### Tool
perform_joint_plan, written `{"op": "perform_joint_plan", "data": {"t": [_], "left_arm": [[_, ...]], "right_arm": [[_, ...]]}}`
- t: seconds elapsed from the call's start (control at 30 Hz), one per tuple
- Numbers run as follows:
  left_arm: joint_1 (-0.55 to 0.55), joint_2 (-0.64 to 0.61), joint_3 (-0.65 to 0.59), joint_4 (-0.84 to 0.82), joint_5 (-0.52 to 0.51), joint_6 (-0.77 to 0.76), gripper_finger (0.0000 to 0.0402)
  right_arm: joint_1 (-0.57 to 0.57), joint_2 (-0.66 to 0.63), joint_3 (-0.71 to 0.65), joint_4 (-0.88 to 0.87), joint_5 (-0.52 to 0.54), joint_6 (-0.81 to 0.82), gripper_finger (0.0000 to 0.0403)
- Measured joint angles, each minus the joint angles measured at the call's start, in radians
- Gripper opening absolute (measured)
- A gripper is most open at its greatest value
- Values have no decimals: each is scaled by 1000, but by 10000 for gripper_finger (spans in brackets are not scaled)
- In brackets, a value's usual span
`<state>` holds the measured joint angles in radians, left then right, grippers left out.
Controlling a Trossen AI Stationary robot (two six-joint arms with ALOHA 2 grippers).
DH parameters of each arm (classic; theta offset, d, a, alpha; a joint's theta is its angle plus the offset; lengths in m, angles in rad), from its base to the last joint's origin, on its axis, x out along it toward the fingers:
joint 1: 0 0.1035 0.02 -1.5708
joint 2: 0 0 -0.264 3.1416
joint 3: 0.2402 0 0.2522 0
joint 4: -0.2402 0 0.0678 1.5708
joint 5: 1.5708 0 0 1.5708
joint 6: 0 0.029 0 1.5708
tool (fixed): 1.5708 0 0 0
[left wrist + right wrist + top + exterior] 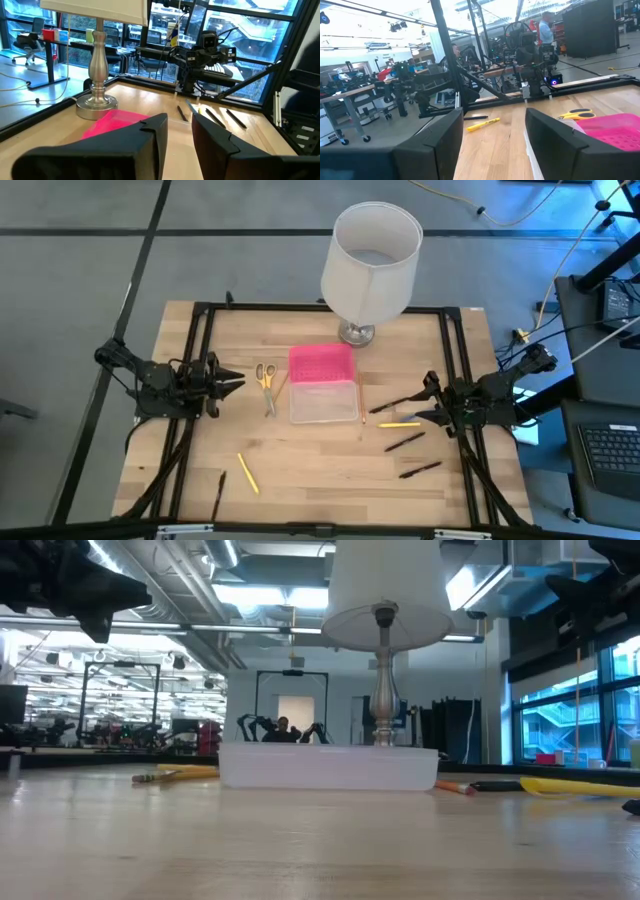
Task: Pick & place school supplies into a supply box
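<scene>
Nothing was boxed yet; my left gripper (236, 382) sat part-spread and empty at nine o'clock, my right gripper (418, 409) half open at three. I judged the next move: reach for the scissors (265, 376) beside the box (323, 400).

My overhead picture is evenly lit, with soft, faint shadows on the table (300, 470). From table height, ceiling strip lights (270, 595) glare and the near tabletop blurs. At my wrists, both sets of fingers (150, 145) sit dark and unfocused against bright surroundings (240, 20).
</scene>
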<state>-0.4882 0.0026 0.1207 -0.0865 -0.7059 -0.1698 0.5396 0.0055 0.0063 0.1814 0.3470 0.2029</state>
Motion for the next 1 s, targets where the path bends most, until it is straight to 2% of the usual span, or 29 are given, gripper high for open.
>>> {"op": "perform_joint_plan", "data": {"t": [1.0], "left_arm": [[0,0,0,0,0,0,83]], "right_arm": [[0,0,0,0,19,-24,218]]}}
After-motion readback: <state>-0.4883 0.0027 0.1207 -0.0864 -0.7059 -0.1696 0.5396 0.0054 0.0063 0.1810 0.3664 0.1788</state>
